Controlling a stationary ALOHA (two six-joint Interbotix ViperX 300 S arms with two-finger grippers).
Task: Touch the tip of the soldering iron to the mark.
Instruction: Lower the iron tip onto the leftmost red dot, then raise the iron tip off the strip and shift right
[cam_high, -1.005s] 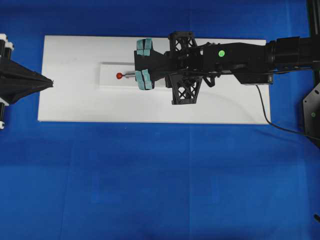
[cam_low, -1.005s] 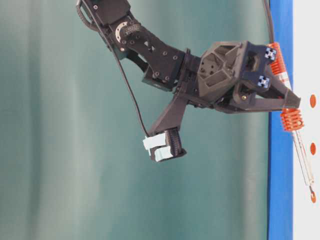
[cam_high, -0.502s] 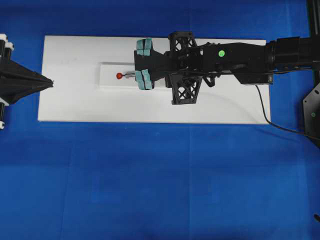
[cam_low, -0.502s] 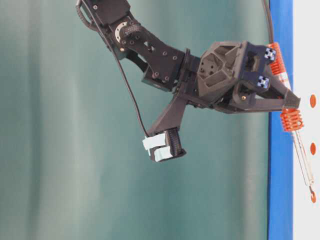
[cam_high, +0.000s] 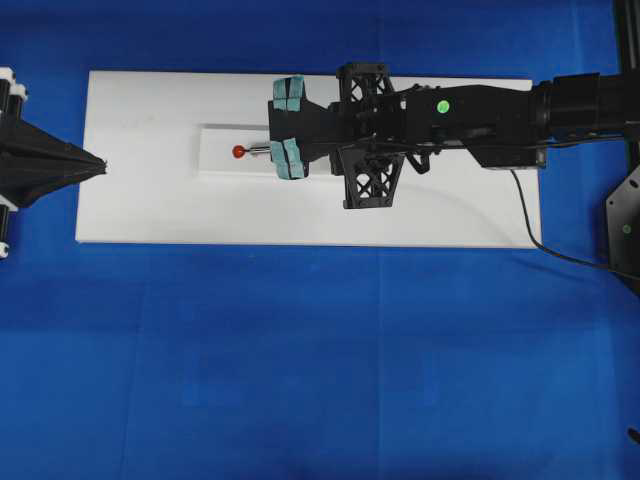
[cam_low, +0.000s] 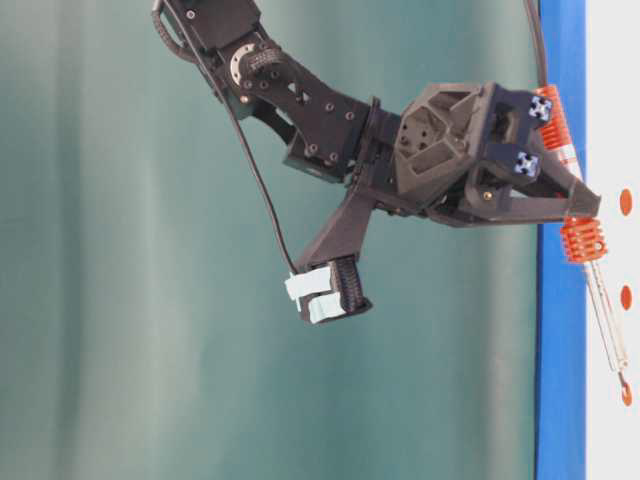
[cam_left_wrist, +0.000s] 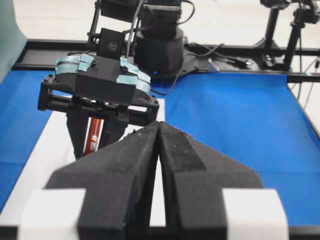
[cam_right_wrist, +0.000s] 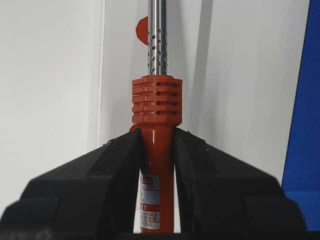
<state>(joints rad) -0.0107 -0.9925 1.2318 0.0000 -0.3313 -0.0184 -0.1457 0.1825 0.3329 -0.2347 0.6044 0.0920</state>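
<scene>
The right gripper (cam_right_wrist: 157, 150) is clamped on the iron (cam_right_wrist: 156, 150) by its red-orange handle, just behind the ribbed collar, with the silver shaft reaching out ahead. In the table-level view the iron slants down to the white block (cam_low: 610, 100) and the tip (cam_low: 623, 380) sits at the last of three red dots, which is the mark (cam_low: 626, 297). From overhead a red dot (cam_high: 239, 151) shows just left of the shaft's end; that is the mark. The left gripper (cam_left_wrist: 159, 145) rests at the board's left edge, jaws pressed together and empty. The step in hand is placing the tip. It looks placed: lifting away from the mark comes next.
</scene>
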